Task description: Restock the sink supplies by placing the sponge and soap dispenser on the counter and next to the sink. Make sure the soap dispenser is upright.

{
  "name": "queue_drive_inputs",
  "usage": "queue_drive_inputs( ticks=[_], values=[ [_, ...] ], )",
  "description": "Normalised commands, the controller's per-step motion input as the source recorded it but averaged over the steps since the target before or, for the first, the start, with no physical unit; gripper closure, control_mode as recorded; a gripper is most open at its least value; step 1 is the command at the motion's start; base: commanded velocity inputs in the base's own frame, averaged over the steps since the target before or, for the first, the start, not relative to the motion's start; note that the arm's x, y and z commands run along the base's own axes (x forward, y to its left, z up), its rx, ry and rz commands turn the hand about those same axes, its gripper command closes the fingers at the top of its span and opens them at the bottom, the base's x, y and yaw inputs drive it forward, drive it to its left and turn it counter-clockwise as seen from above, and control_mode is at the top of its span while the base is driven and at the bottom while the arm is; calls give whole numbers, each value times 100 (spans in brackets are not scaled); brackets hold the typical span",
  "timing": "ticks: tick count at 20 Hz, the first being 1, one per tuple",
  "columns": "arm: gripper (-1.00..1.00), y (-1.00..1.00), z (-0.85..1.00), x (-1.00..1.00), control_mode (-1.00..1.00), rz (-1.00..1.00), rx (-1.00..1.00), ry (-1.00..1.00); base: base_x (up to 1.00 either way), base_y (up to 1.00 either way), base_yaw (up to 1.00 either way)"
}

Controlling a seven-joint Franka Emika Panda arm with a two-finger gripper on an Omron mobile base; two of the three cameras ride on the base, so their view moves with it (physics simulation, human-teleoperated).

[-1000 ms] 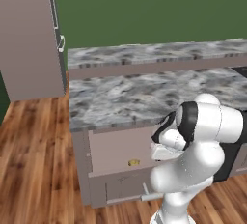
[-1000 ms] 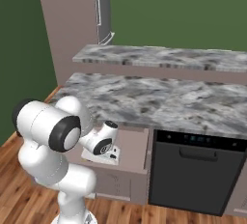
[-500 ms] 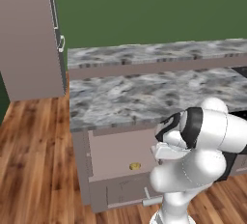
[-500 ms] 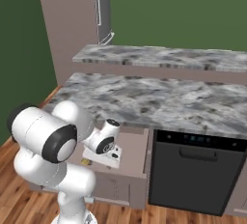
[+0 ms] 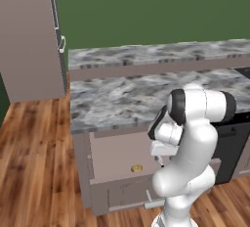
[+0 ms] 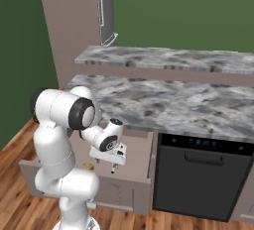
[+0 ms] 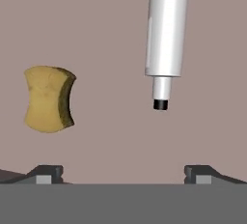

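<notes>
Hand [image 7: 123, 172] spread wide, holding nothing, over the open drawer [image 5: 114, 155] below the desk [image 5: 127, 99], where sponge [image 7: 48, 99] and dispenser [image 7: 166, 35] lie apart; risk: dropping between them and closing on neither, or knocking the dispenser rolling.

The soap dispenser [image 7: 166, 30] is cut off by the top edge of the hand view, so its far end cannot be seen. In the left base view the sponge [image 5: 136, 169] is a tiny yellow speck in the open drawer [image 5: 114, 155], too small to show its shape. The arm hides the drawer's right part there. In the right base view the arm covers most of the drawer, and the bench [image 6: 198, 107] runs off the right edge.
</notes>
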Motion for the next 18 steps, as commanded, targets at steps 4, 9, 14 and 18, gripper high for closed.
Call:
queue_drive_inputs(
  ticks=[4,9,14,18],
  values=[
    [-100,-25,-28,41,-100,0,-5,3,0,0,0],
    [-100,-5,-40,34,-100,0,-2,1,0,0,0],
    [-100,0,-36,25,-100,0,0,1,0,0,0],
    [-100,0,-40,30,-100,0,0,1,0,0,0]
  ],
)
